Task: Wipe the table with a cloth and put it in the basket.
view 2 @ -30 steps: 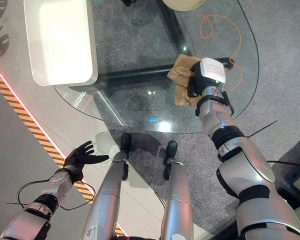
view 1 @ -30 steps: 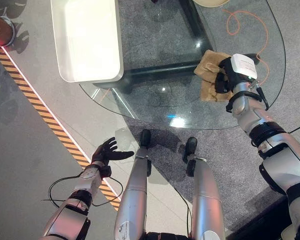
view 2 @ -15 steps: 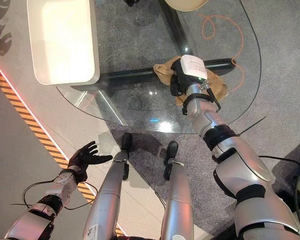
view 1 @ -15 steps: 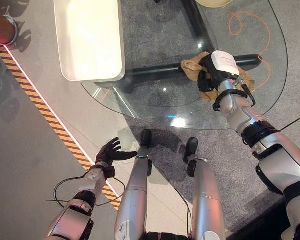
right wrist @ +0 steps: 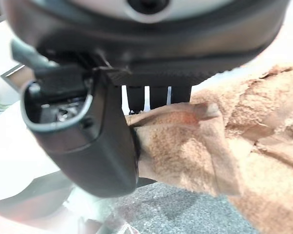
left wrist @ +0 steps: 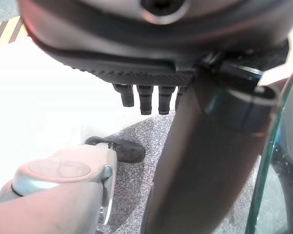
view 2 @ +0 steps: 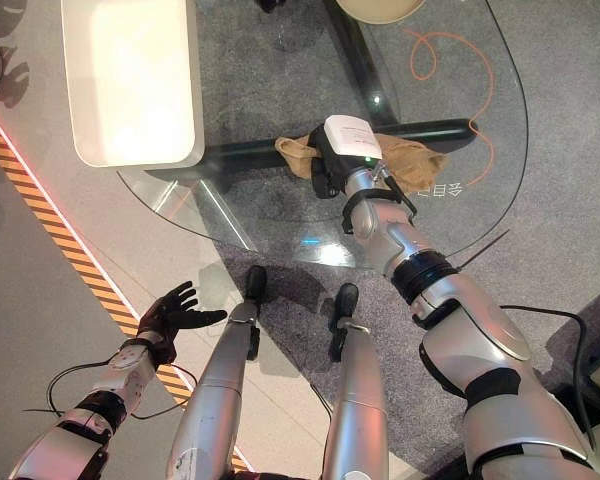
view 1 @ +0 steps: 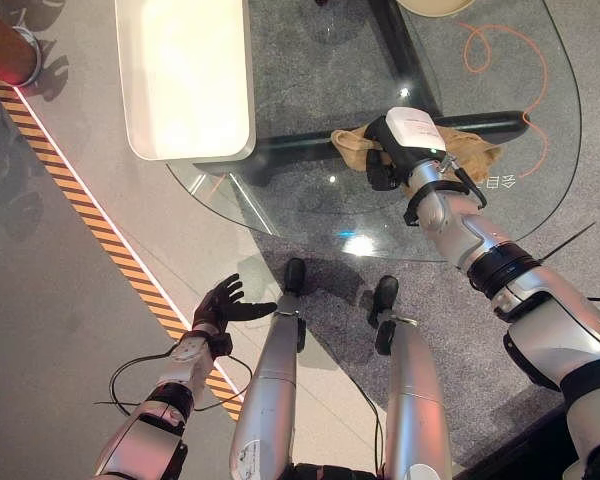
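A tan cloth (view 1: 472,152) lies bunched on the round glass table (view 1: 300,215), near its right half. My right hand (view 1: 383,168) holds the cloth's left part, and the rest trails out to the right of the wrist. In the right wrist view the fingers reach straight past a raised fold of cloth (right wrist: 185,151), with the thumb (right wrist: 88,141) beside it, and the hand is closed on the cloth. My left hand (view 1: 223,303) hangs open, low over the floor at the left and off the table. A pale round rim (view 2: 380,8) peeks in beyond the table's far edge.
A long white rectangular bench-like piece (view 1: 185,80) overlaps the table's far left. Through the glass show the black table base (view 1: 310,150), grey carpet and an orange cord (view 1: 500,40). Yellow-black striped tape (view 1: 80,210) runs across the floor on the left.
My right hand has slid to the left across the glass, dragging the cloth with it. The left hand has stayed about where it was.
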Tool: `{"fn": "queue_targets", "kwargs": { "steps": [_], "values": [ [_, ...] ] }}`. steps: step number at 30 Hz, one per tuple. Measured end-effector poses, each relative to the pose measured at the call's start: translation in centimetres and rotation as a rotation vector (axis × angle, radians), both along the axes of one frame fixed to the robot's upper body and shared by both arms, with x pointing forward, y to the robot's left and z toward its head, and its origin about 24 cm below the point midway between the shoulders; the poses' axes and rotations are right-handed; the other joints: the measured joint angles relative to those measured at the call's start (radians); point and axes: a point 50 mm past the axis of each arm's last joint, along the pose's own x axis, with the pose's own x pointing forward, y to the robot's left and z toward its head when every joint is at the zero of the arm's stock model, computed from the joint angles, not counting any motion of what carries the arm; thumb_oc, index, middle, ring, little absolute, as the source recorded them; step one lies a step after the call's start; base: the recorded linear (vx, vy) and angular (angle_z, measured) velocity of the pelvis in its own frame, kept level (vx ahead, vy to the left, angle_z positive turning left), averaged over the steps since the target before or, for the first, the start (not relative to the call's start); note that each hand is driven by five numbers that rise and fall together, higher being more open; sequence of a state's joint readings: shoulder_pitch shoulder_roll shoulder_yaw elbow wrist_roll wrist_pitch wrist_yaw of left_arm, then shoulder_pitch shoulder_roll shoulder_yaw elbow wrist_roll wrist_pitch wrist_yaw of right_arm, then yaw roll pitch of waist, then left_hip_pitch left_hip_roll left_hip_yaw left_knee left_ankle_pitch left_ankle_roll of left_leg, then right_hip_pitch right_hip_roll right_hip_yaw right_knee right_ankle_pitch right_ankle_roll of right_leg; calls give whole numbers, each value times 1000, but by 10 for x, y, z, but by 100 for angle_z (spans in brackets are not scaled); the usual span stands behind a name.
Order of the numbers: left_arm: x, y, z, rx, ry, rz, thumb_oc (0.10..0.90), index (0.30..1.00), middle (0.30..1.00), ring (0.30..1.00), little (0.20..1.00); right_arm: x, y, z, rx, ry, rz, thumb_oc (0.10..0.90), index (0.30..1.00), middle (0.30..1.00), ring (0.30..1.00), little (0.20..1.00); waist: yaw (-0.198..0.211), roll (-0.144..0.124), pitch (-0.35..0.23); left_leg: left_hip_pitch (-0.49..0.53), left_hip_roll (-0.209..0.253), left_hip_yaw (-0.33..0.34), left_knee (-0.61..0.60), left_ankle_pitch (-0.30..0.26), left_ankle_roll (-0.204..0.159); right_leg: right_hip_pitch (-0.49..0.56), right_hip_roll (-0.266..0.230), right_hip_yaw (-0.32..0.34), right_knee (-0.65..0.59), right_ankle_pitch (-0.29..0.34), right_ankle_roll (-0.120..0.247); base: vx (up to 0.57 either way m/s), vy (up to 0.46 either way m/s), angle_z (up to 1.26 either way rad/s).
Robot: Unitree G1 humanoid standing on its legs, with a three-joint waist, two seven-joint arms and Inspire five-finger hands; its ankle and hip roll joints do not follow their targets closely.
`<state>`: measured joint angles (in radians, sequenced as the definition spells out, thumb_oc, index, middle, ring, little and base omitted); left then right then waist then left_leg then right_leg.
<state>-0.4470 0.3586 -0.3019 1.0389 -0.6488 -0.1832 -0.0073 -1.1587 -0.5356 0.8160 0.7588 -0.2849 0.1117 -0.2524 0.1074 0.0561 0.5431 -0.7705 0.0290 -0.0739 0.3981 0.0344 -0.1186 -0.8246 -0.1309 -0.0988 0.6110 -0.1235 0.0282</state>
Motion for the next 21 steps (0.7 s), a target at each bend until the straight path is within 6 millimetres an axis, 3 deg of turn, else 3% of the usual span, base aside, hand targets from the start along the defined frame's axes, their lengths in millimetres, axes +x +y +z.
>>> {"fn": "queue_targets", "kwargs": {
  "steps": [10,21],
  "values": [
    [-6,0,-5,-4,10,0,800,900,900,900,900,-5,14,4,-37,0,69,100,300,300,300,200,0,2,0,3,1,2,-4,2,-3,-1,0,0,2,0,0,0,0,0],
    [-3,-14,-4,-30,-4,-5,800,900,900,900,900,-14,40,6,-60,25,193,100,300,300,300,200,0,4,-1,18,1,7,-31,15,-3,0,-2,2,2,-1,-1,0,0,0]
  ]
}}
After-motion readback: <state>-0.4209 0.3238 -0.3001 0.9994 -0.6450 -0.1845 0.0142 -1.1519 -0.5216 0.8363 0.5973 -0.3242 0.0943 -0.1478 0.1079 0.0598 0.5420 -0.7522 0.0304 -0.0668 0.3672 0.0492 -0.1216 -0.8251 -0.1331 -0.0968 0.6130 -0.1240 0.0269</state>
